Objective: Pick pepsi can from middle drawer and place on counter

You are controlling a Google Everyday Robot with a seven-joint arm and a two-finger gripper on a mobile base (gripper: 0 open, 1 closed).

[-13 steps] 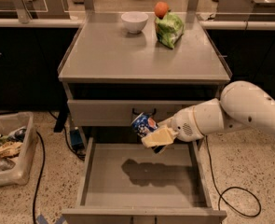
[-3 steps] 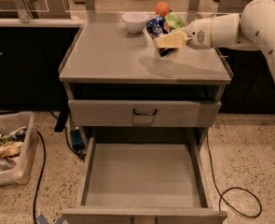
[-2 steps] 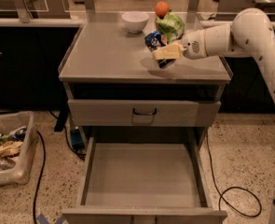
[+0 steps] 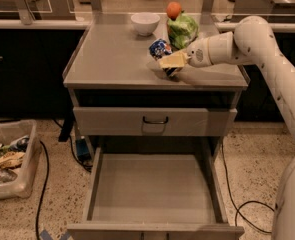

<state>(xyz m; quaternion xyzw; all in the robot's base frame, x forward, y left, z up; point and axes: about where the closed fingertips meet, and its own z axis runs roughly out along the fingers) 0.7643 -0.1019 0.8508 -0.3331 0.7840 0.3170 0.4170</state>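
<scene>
You are at the placing step: your pincer (image 4: 167, 65) is pinching the can (image 4: 160, 48), tilted, low over the table (image 4: 112, 59), just in front of the green bag (image 4: 183, 30), while the drawer (image 4: 152, 189) stands open. Whether the can touches the table is unclear, so the next move likely calls for lowering it, setting it upright and releasing it short of the bag.

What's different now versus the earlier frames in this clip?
The gripper, holding the pepsi can, rose from above the middle drawer, swung over the counter and lowered the can toward its surface; no release yet. The drawer stays open; bowl and green bag unmoved.
</scene>
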